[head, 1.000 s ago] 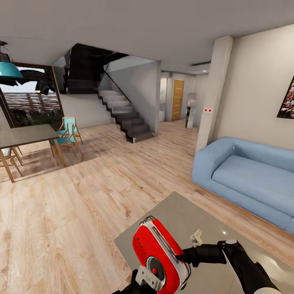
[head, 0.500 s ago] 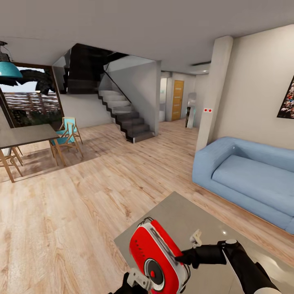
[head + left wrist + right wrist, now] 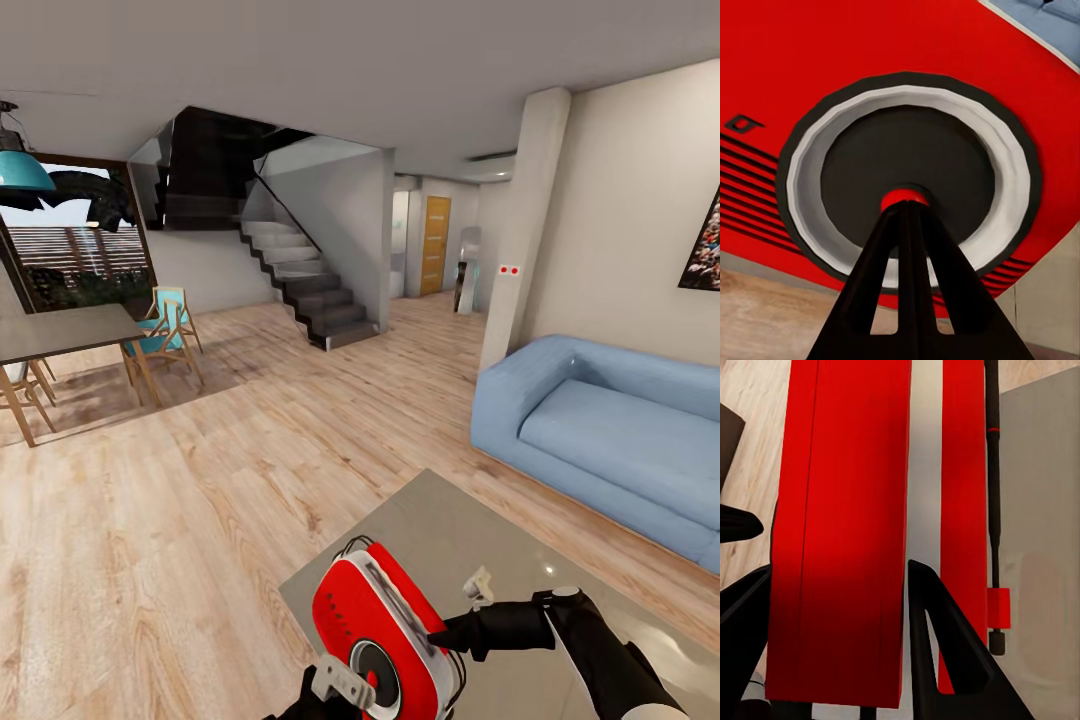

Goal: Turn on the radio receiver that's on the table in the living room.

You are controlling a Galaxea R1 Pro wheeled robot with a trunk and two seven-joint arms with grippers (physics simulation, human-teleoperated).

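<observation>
Since 1 s ago the radio receiver (image 3: 385, 635) has tilted leftward above the low table (image 3: 470, 525). Right jaws (image 3: 840, 585) clamp its body; left jaws (image 3: 906, 206), together, press the dial (image 3: 907, 176). Switching appears underway.

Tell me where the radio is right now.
In the head view the radio is at the bottom centre, over the near corner of the low table, held between the left pincer and right pincer.

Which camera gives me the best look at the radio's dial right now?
The left wrist view: the dial sits face-on, with the left gripper closed at its centre. The head view shows the dial small and slanted on the radio. The right wrist view shows the radio's side.
</observation>
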